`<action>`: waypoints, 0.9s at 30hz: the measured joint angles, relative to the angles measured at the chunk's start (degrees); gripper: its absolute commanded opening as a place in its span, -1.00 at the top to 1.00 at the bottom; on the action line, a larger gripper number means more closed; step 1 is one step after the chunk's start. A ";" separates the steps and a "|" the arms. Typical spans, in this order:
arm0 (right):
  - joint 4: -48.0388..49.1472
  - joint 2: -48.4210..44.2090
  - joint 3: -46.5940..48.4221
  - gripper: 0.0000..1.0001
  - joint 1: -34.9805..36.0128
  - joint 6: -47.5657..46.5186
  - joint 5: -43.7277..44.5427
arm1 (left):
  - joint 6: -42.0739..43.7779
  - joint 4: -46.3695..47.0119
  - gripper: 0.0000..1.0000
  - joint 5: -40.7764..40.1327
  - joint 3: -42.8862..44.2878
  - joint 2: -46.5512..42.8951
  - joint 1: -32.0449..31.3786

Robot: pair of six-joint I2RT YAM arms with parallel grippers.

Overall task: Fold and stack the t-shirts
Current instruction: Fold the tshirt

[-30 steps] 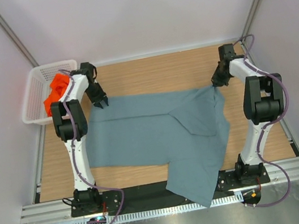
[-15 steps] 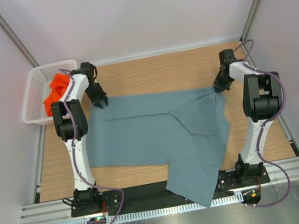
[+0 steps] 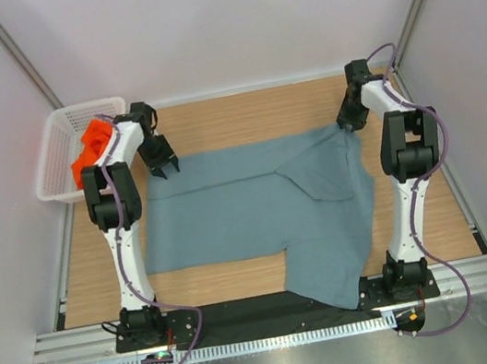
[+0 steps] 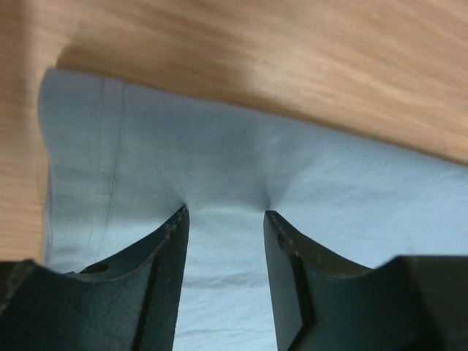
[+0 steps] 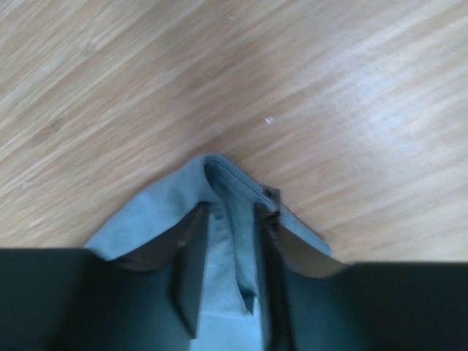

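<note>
The grey-blue t-shirt [image 3: 247,205] lies spread across the wooden table, one part folded over at the right. My left gripper [image 3: 164,167] stands at its far left corner. In the left wrist view its jaws [image 4: 225,212] are apart, with the tips pressed onto flat cloth [image 4: 219,161] that puckers at each tip. My right gripper [image 3: 347,123] is at the far right corner. In the right wrist view it [image 5: 232,208] is partly open around a folded hem of the shirt [image 5: 146,212]. The orange t-shirt [image 3: 89,152] lies crumpled in the basket.
The white lattice basket [image 3: 50,172] stands at the table's far left corner, just left of my left arm. The shirt's near right part [image 3: 330,280] hangs over the table's front edge onto the black base rail. White walls enclose the table.
My right gripper has moved towards the back wall with the shirt corner in it. The shirt's right side was dragged back and less of it hangs over the front. The left gripper has barely moved.
</note>
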 measured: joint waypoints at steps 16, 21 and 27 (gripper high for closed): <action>-13.35 -32.46 -15.87 -0.02 22.95 -8.94 10.47 | -0.90 1.44 -0.04 2.45 -26.77 -33.40 -2.89; -10.91 -34.51 -28.30 0.02 31.80 -8.70 8.15 | -2.54 2.12 -0.04 4.94 -37.88 -41.59 -6.08; -8.87 -30.05 -32.96 0.03 33.75 -10.10 7.63 | -3.21 2.08 -0.03 5.73 -42.34 -45.29 -8.37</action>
